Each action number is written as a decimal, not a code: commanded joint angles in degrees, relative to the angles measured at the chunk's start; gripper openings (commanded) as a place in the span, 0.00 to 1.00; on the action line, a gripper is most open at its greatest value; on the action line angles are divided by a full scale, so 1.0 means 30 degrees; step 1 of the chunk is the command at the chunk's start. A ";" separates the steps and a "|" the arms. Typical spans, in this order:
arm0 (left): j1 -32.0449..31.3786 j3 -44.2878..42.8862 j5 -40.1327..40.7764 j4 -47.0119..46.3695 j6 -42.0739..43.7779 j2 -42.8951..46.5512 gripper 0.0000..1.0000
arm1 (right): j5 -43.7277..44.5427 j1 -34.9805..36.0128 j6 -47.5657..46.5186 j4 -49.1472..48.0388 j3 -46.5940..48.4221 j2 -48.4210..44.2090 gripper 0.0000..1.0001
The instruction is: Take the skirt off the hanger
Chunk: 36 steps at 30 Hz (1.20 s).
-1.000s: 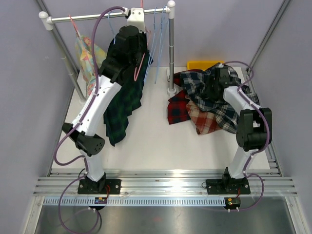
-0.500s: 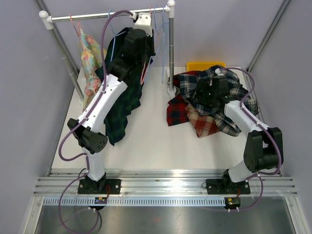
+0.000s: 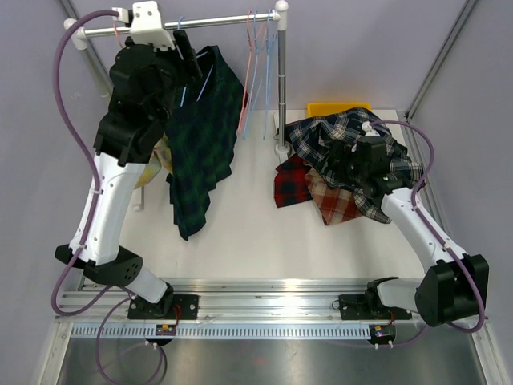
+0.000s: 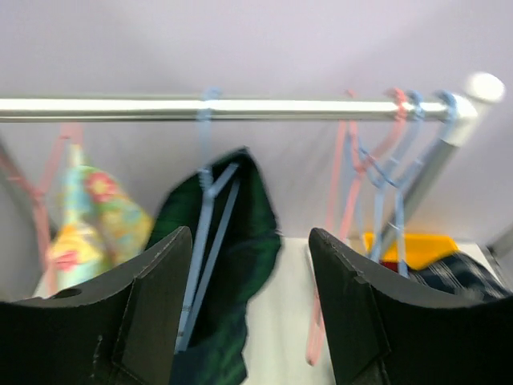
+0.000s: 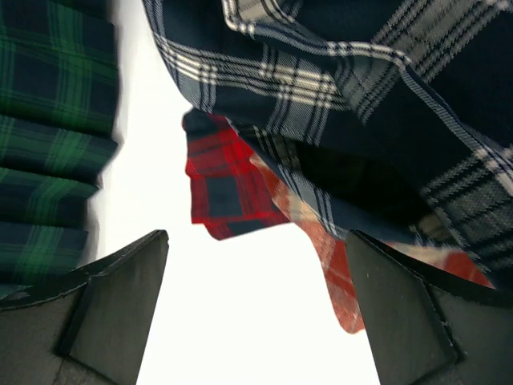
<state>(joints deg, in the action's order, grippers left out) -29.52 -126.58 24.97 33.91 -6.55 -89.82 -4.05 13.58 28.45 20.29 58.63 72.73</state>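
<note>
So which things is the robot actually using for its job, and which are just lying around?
For the job:
- green plaid skirt
- blue hanger it hangs on
- left pincer, open in front of it

Just lying about:
- heap of plaid skirts
- flowery garment
- empty pink and blue hangers
- yellow box

skirt (image 3: 200, 148) on hanger (image 4: 206, 160) on rail (image 3: 216, 22), clothes pile (image 3: 346, 156) right
</note>
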 commanded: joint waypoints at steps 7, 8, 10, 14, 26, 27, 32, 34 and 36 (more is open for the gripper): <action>0.2835 0.0948 -0.1140 0.0677 0.0278 -0.1138 0.56 | 0.0384 0.0130 -0.0224 0.1204 -0.0412 -0.1712 1.00; 0.3098 0.0713 -0.1494 0.0824 0.0220 -0.1492 0.56 | 0.0385 0.0101 -0.0253 0.1175 -0.0500 -0.1859 0.99; 0.3743 0.0186 -0.2520 0.1320 -0.0072 -0.2107 0.51 | 0.0501 0.0130 -0.0312 0.1292 -0.0705 -0.1948 1.00; 0.4301 -0.0052 -0.3488 0.1178 -0.0191 -0.3192 0.50 | 0.0560 0.0101 -0.0371 0.1205 -0.1057 -0.1890 1.00; 0.4683 0.0856 -0.3988 0.0328 -0.1099 -0.3752 0.00 | 0.0737 0.0130 -0.0781 0.1029 -0.1262 -0.1450 0.99; 0.4654 0.0799 -0.3930 0.0240 -0.1070 -0.3635 0.00 | 0.0649 0.0101 -0.0752 0.0999 -0.1262 -0.1421 1.00; 0.3603 -0.2528 -0.3228 0.1613 -0.0427 -0.3808 0.00 | 0.0267 0.0452 -0.1657 0.0384 0.0078 -0.1918 0.99; 0.3220 -0.3620 -0.2934 0.2170 -0.0279 -0.3839 0.00 | 0.0385 0.0569 -0.2595 0.0616 0.1192 -0.1948 0.99; 0.2722 -0.4619 -0.2584 0.2289 -0.0279 -0.3664 0.00 | 0.0007 0.0861 -0.3151 0.0822 0.3359 -0.1773 0.99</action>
<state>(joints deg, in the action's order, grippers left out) -19.20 -132.66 15.25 45.34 -8.51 -103.90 -2.72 14.85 23.35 26.06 59.18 68.55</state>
